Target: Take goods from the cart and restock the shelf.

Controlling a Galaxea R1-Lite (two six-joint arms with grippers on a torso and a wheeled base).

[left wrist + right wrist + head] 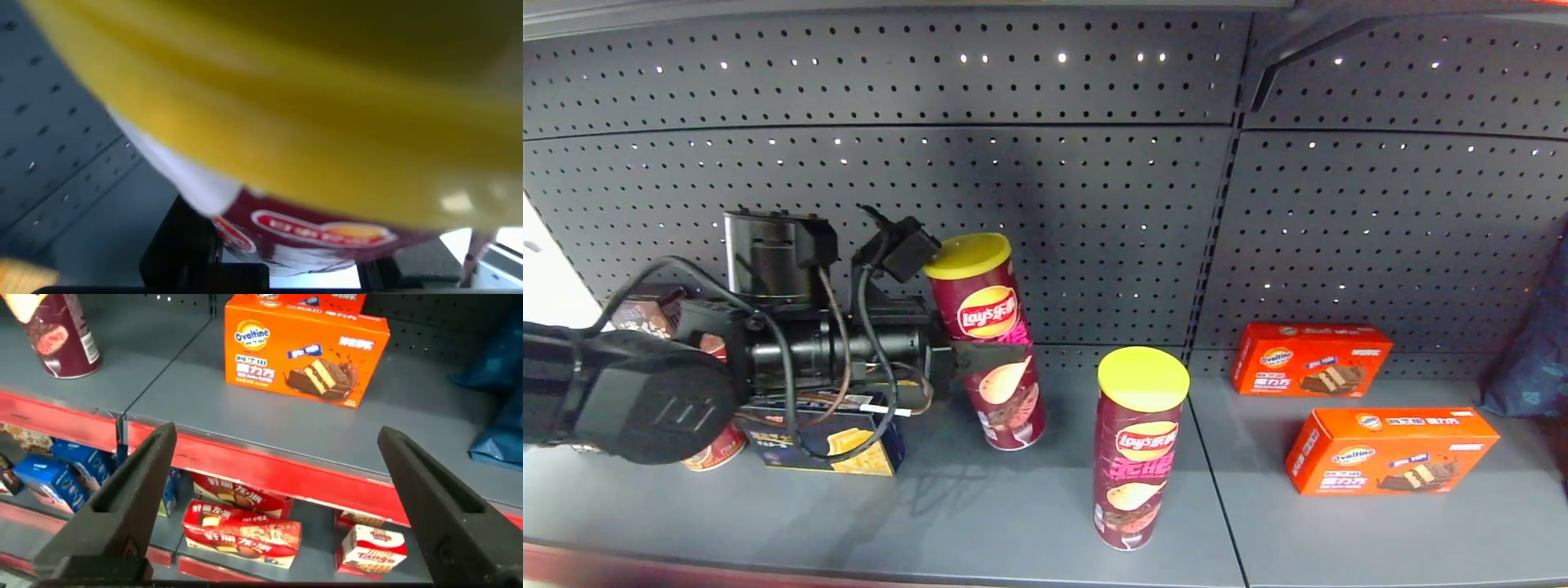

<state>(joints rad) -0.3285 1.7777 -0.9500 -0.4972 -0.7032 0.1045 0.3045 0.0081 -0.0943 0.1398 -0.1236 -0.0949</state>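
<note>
- Head view: the tilted chip can [984, 310] is clamped at mid-height by the left gripper [990, 356], low over the shelf [980, 514], left of and farther back than a standing chip can [1137, 449]. Whether its base touches cannot be told.
- Left wrist view: its yellow lid [286, 98] is seen close up. Placing is judged to be in hand; the can should be set upright, then released.
- Right wrist view: the right gripper [282, 502] is seen with jaws apart and empty, near the shelf's front edge, before an orange box [302, 351].
</note>
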